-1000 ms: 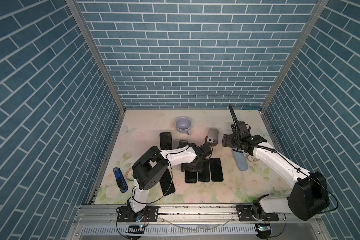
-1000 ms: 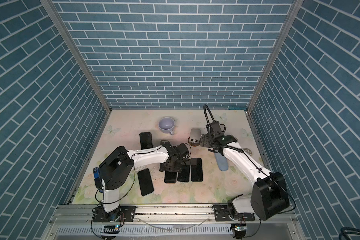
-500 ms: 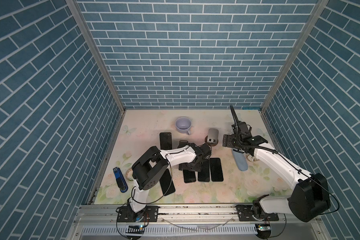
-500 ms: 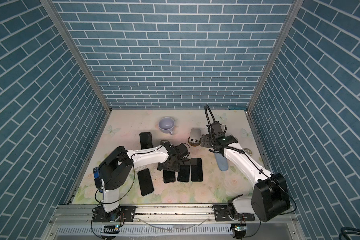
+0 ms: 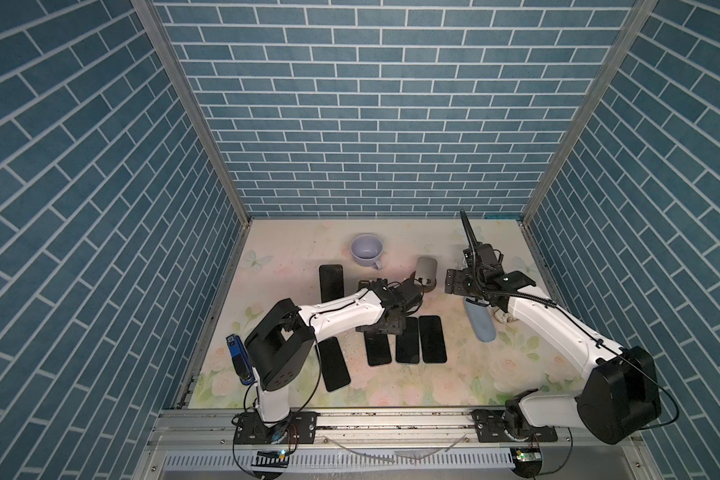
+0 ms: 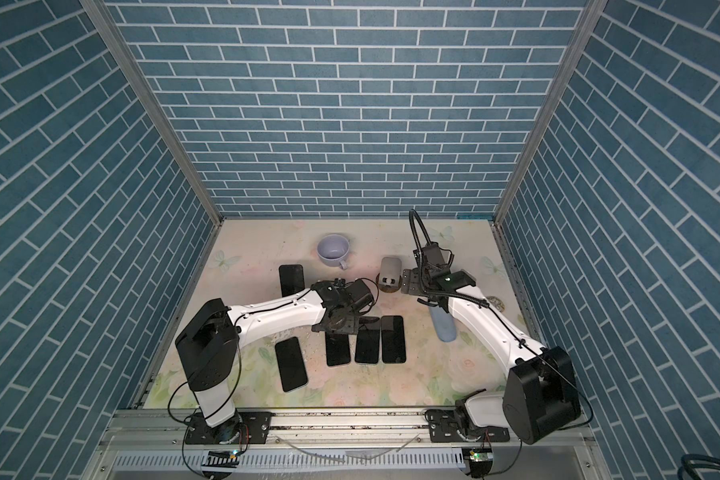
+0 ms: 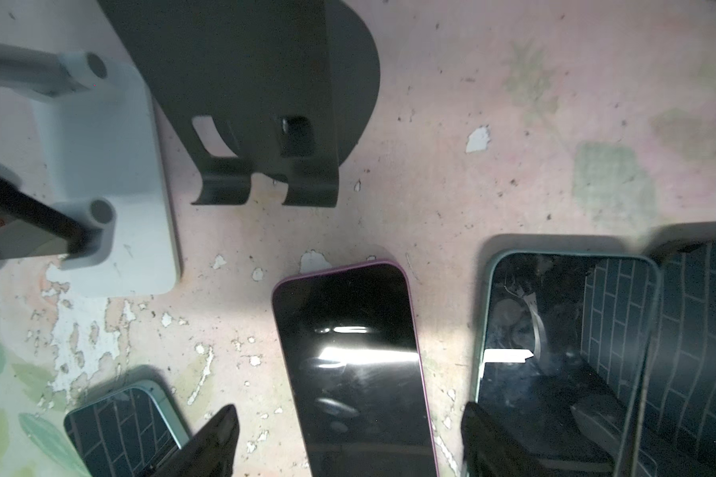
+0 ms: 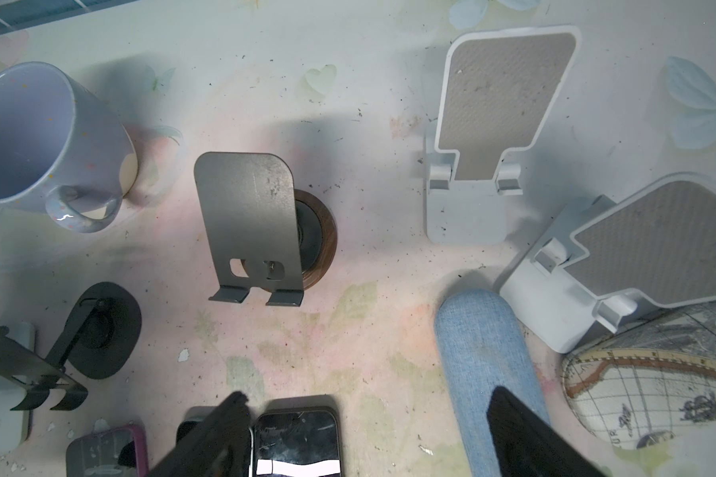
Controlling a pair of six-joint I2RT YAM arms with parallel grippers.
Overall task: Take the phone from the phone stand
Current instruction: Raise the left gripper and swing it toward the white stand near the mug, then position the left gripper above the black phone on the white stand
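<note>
The phone (image 7: 352, 363) is purple-edged, the mug (image 5: 366, 250) lavender, the table (image 5: 516, 374) floral.

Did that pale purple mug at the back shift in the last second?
No. In a top view the mug keeps its place, left of and behind the grey stand.
</note>
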